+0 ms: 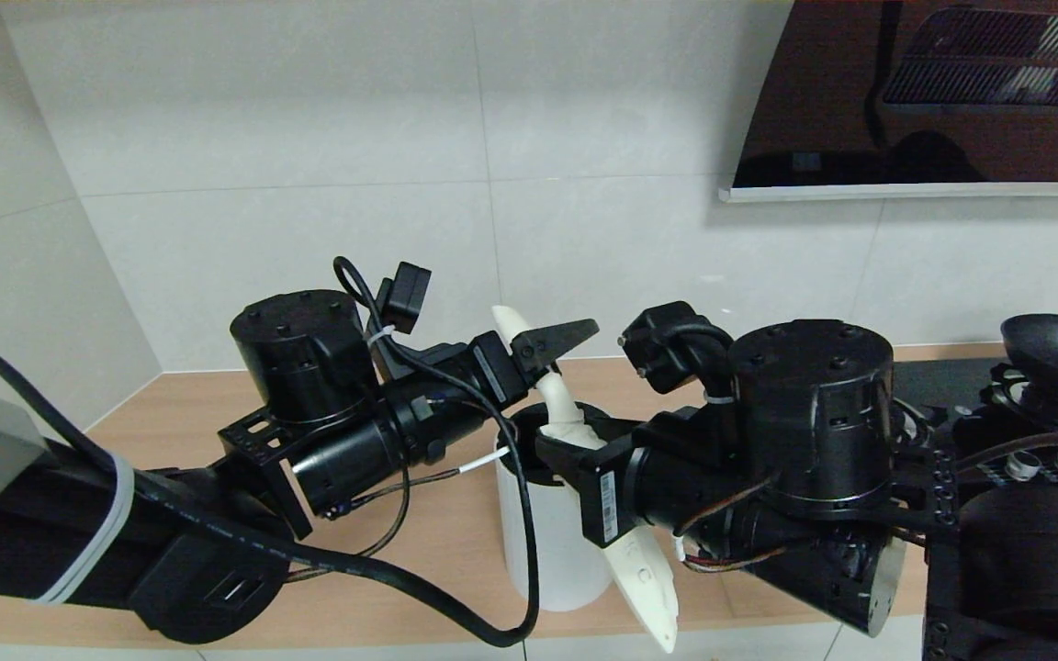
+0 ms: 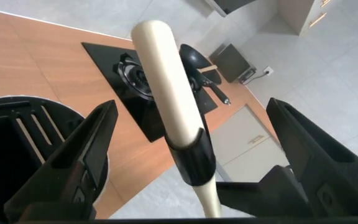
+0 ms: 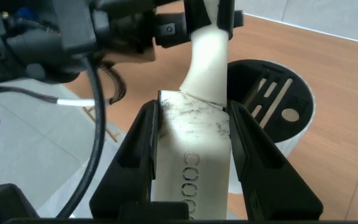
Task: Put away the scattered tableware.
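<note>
Our right gripper [image 3: 191,155] clamps 1 white spatula [image 1: 647,583] by its blade, near the slotted holder [image 1: 552,542]. Our left gripper [image 2: 191,106] stands spread astride the handle (not touching). It isn't slotted in yet, we judge.

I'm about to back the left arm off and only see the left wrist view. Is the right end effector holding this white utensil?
Observer: Yes, the right end effector is shut on the wide slotted end of the white utensil.
Operator: How does it sit relative to the holder?
Observer: Head view: tilted, handle tip up toward the wall, mid-handle over the holder's black top, wide end low and on the robot's side of it.
</note>
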